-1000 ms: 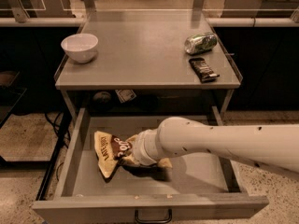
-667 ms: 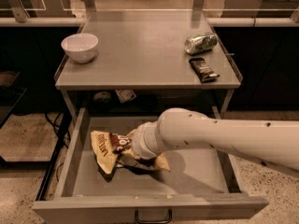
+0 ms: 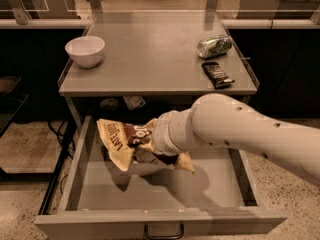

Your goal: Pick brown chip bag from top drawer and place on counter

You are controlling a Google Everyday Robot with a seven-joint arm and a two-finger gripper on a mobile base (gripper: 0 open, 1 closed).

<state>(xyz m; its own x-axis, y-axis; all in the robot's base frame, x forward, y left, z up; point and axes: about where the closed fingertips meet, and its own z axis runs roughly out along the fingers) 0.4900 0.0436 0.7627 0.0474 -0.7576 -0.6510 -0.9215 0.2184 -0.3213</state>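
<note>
The brown chip bag (image 3: 122, 139), dark brown in the middle with cream-yellow ends, hangs in the air above the open top drawer (image 3: 80, 164), below the counter's front edge. My gripper (image 3: 147, 151) sits at the end of the white arm that reaches in from the right. It is shut on the bag's right part and mostly hidden behind the bag and wrist. The bag casts a shadow on the drawer floor. The counter (image 3: 150, 59) lies behind and above.
On the counter stand a white bowl (image 3: 85, 50) at the left, a tipped green can (image 3: 214, 46) and a small black candy wrapper (image 3: 217, 74) at the right. The drawer's dark pull handle (image 3: 164, 232) is at the bottom. Dark cabinets flank both sides.
The bag has been lifted off the drawer floor and now hangs higher, near the counter's underside. The arm has risen with it.
</note>
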